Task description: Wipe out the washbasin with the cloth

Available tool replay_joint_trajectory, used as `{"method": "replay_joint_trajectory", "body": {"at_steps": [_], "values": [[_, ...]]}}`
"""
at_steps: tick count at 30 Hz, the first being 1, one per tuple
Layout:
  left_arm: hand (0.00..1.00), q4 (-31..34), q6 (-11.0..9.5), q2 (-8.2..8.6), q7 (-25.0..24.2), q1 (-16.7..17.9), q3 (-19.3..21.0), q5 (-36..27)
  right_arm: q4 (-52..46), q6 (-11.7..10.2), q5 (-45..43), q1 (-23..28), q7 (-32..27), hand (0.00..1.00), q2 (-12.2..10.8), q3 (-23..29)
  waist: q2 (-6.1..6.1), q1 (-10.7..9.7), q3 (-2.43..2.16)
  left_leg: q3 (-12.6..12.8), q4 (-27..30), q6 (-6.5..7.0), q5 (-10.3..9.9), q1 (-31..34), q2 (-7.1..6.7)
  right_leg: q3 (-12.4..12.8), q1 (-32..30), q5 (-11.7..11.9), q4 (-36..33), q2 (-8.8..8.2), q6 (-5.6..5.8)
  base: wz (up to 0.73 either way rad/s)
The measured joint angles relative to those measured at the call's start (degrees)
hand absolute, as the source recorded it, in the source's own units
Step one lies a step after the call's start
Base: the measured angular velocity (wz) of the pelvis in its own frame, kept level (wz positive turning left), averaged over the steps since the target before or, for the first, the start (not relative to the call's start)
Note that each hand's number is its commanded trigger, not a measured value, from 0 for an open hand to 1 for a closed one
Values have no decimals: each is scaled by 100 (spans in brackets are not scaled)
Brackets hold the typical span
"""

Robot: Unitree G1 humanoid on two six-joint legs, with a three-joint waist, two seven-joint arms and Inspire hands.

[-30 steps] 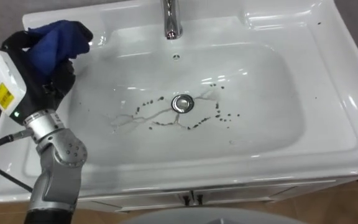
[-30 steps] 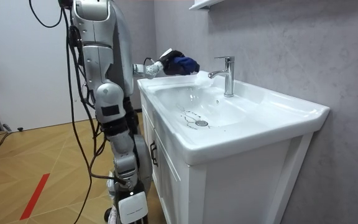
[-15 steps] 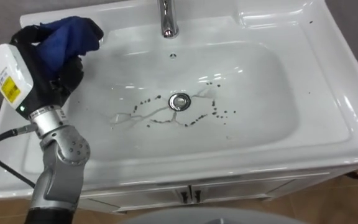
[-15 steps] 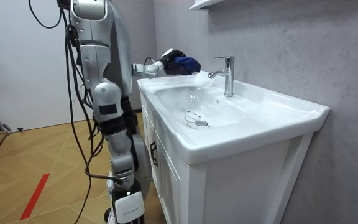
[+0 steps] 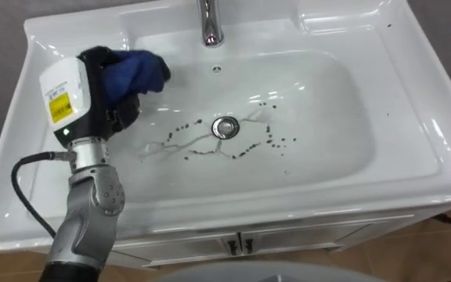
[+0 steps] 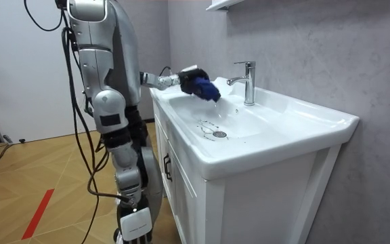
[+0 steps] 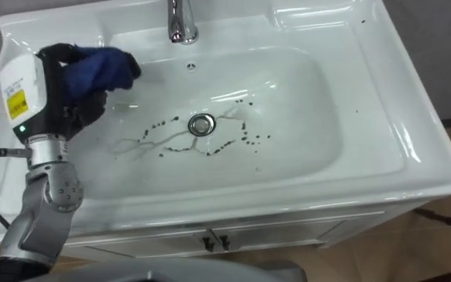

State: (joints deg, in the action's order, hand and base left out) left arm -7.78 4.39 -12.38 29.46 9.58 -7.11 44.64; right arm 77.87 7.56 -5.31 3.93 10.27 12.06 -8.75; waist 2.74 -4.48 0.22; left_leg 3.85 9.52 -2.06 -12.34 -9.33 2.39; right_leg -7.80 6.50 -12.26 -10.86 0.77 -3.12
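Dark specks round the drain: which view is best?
The left eye view: it looks down on the dark specks around the drain, clear of the left hand clutching the blue cloth. The right eye view matches it; the room view shows a small side-on patch.

Deep blue cloth point(image 5: 135, 70) in the black left hand point(image 5: 110, 103); hand's casing white, yellow label. Basin point(image 5: 327, 117) glossy white. Right of hand: dark specks point(image 5: 245, 155) and grey branching streaks point(image 5: 163, 149) around silver drain point(image 5: 226, 128). Tap point(image 5: 210, 23) chrome.
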Motion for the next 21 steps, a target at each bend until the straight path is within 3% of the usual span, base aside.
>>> {"method": "replay_joint_trajectory", "body": {"at_steps": [5, 13, 21], "values": [[100, -489, 199, -2, -336, 10, -82, -2, -8, 9, 2, -44, -100, 0, 32, -8, -3, 15, -4, 72, -11, 0, 0, 9, 14, 76, -17, 1, -49, 8, 0, -7], [100, -489, 234, -158, -544, 120, -106, 4, 15, 4, 16, -105, -180, 0, 29, -11, 33, 0, -6, 111, -31, 0, -1, -22, 11, 60, 13, 2, -70, 1, 2, -1], [100, -321, 528, -197, -981, 112, -101, 619, -27, 205, 10, -120, -266, 0, 47, 0, 128, 29, -22, 196, 8, 1, 0, 105, 11, 117, -196, 2, -85, 4, 3, 1]]}}
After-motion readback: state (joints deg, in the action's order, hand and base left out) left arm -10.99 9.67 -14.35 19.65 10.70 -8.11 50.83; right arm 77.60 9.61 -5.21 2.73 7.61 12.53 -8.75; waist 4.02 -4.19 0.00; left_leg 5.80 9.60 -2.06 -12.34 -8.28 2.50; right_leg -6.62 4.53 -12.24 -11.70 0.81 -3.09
